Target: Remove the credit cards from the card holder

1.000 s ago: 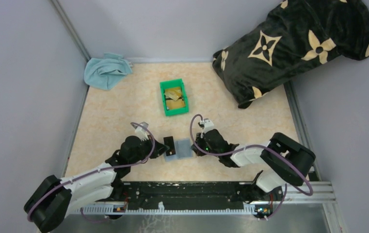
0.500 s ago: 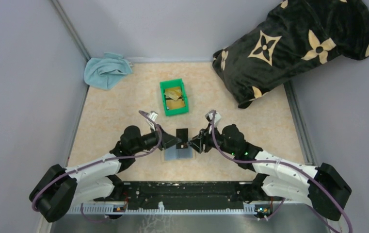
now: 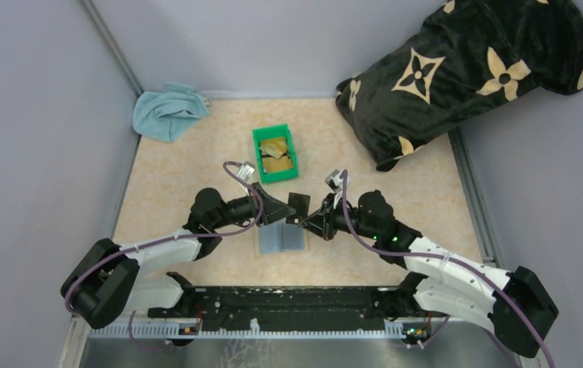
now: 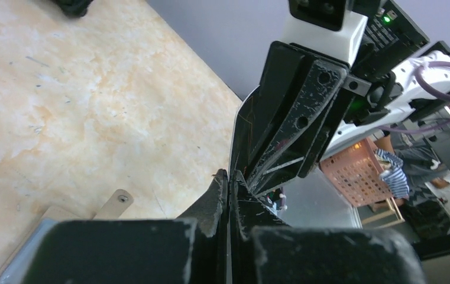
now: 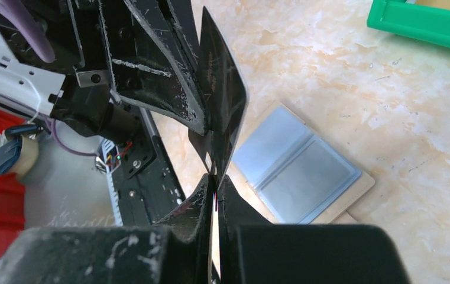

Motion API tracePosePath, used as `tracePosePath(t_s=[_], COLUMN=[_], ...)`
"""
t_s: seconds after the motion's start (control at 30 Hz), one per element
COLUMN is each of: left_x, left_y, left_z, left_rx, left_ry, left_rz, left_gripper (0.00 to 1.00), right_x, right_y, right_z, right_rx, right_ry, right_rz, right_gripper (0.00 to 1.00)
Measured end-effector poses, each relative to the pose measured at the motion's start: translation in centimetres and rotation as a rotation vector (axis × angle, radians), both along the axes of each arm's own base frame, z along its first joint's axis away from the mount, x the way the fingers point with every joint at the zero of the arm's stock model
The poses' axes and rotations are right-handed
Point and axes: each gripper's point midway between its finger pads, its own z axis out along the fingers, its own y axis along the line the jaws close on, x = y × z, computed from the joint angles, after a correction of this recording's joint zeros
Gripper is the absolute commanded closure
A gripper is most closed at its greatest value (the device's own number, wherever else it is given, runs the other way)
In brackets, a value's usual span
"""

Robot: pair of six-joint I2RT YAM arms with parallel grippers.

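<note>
- Blue cloth [image 3: 167, 113] lies bunched in the far left corner, well apart from the work. The bare table [image 3: 181, 184] near it leaves the left arm open room.
- Left gripper [image 3: 282, 211] is clenched on one edge of a black credit card [image 3: 298, 205], which stands upright in the air.
- Card holder [image 3: 281, 239] lies open and flat just below the card. No card shows in its two facing pockets in the right wrist view.
- Green bin [image 3: 257, 157] sits just beyond, on the far side, with gold cards [image 3: 276, 156] inside. The way to it looks unobstructed.
- Right gripper [image 3: 304, 221] is clamped on the same card's lower edge, its fingertips nearly touching the left's. I judge this a hand-over of an extracted card. Next, one side must let go before the other pulls, or the thin card may bend or slip.
- Black patterned cushion [image 3: 464, 69] fills the far right corner, well apart from both arms.
</note>
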Motion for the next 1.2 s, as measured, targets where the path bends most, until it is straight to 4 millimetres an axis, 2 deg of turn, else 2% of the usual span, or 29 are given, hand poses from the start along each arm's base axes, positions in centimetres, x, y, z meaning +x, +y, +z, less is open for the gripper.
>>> tracePosePath(t_s=[0.1, 0.17, 0.43, 0.53, 0.57, 0.7, 0.77, 0.83, 0.9, 1.0, 1.1, 1.2], left_x=[-0.2, -0.3, -0.1, 0.7, 1.6, 1.6, 1.4, 1.4, 1.6, 2.4, 3.4, 4.4], left_y=[-0.1, -0.2, 0.8, 1.6, 2.6, 3.0, 3.2, 3.4, 3.6, 3.6, 3.3, 2.9], left_z=[0.6, 0.8, 0.9, 0.7, -0.2, -1.1, -1.7, -1.9, -1.7, -0.8, 1.2, 3.8], left_rx=[-0.023, -0.03, -0.016, -0.004, 0.019, 0.037, 0.048, 0.054, 0.059, 0.073, 0.063, 0.04], left_ry=[-0.017, -0.022, -0.018, -0.016, 0.002, 0.023, 0.036, 0.037, 0.021, -0.007, -0.058, -0.112], left_rz=[-0.012, -0.014, 0.044, 0.089, 0.143, 0.155, 0.159, 0.167, 0.18, 0.203, 0.222, 0.239], left_gripper=[0.84, 0.79, 0.85, 0.85, 0.85, 0.84, 0.78, 0.64, 0.6, 0.52, 0.39, 0.35], right_x=[-0.4, -0.5, -0.4, 0.1, 0.8, 1.3, 1.5, 1.5, 1.5, 1.8, 1.7, 1.9], right_y=[-0.3, -0.5, -1.2, -2.0, -3.0, -3.6, -3.8, -3.7, -3.4, -3.3, -3.4, -3.4], right_z=[0.6, 0.9, 1.4, 1.6, 1.6, 1.6, 1.8, 2.1, 2.2, 1.4, -0.3, -2.1], right_rx=[0.009, 0.012, -0.011, -0.02, -0.034, -0.051, -0.057, -0.065, -0.08, -0.127, -0.192, -0.263], right_ry=[-0.009, -0.019, -0.041, -0.054, -0.058, -0.057, -0.06, -0.064, -0.063, -0.063, -0.045, -0.024], right_rz=[0.005, 0.007, 0.001, -0.023, -0.063, -0.081, -0.085, -0.07, -0.049, -0.042, -0.045, -0.053], right_gripper=[1.0, 1.0, 1.0, 1.0, 1.0, 1.0, 1.0, 1.0, 1.0, 1.0, 1.0, 1.0])
